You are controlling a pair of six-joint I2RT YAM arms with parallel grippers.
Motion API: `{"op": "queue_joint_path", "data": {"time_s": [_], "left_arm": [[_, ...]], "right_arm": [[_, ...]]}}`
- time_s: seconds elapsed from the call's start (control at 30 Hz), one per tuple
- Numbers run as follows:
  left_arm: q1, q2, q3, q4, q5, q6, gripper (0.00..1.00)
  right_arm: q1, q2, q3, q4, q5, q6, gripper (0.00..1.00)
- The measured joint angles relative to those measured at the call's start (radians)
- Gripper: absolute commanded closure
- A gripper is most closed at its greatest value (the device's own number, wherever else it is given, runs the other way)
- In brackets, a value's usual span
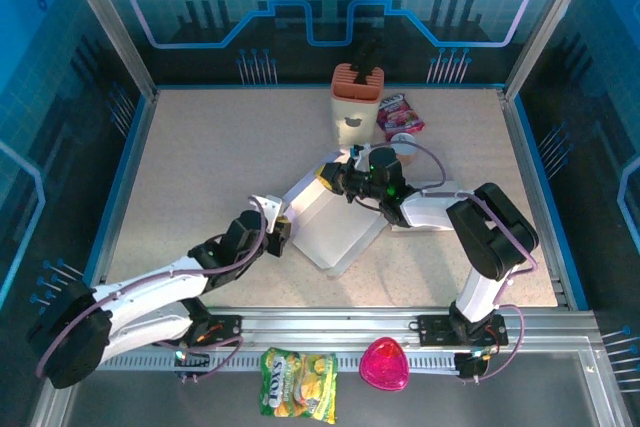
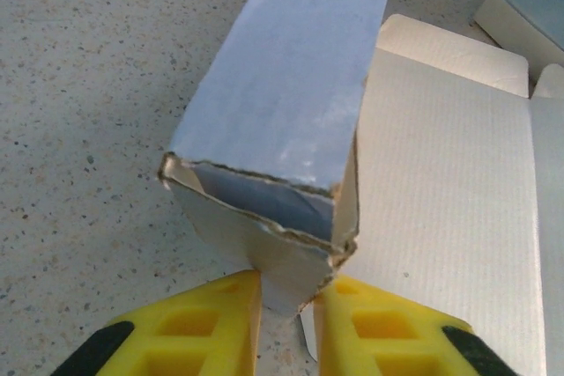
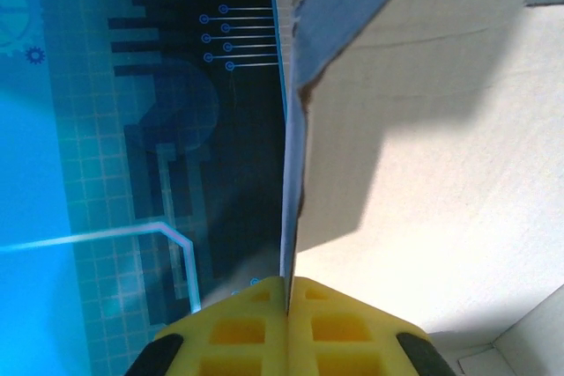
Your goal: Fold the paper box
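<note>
Speckled table [image 1: 200, 167]: carries everything below except the two items on the front rail.

Paper box [image 1: 335, 227]: lies mid-table between the two arms, mostly as a flat white sheet. Has one side folded up into a long hollow wall [image 2: 291, 85] along its left edge. Runs with its long axis on a diagonal, from near-left to far-right. Shows a torn open end toward the left arm, seen from the left wrist.

Peach slotted holder [image 1: 357, 97]: stands upright at the far edge, with dark handles [image 1: 365, 52] sticking up out of it.

Yellow-green sweets bag [image 1: 298, 384]: lies flat on the front rail, with a pink heart-shaped piece [image 1: 385, 364] just beside it.

Red packet [image 1: 400, 114]: lies right of the holder, near a small white cup [image 1: 405, 142]; contents of the cup impossible to tell.

Left gripper [image 1: 283, 232]: sits at the near-left end of the raised wall, yellow fingers [image 2: 211, 323] part open around the cardboard there.

Right gripper [image 1: 335, 179]: sits at the far end of the box, fingers [image 3: 238, 323] pressed together on the thin edge of an upright flap [image 3: 423, 173].
</note>
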Motion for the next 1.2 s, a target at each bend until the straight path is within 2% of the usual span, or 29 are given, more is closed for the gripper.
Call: {"op": "queue_joint_path", "data": {"time_s": [0.3, 0.67, 1.2], "left_arm": [[-0.028, 0.04, -0.005, 0.034, -0.075, -0.031, 0.73], [-0.086, 0.095, -0.007, 0.087, -0.206, -0.079, 0.76], [-0.121, 0.234, 0.013, 0.169, -0.365, -0.159, 0.77]], "right_arm": [[0.015, 0.0, -0.082, 0.121, 0.057, 0.008, 1.0], [0.074, 0.016, -0.193, 0.346, 0.225, 0.027, 1.0], [0.084, 0.037, -0.195, 0.39, 0.256, 0.053, 1.0]]}}
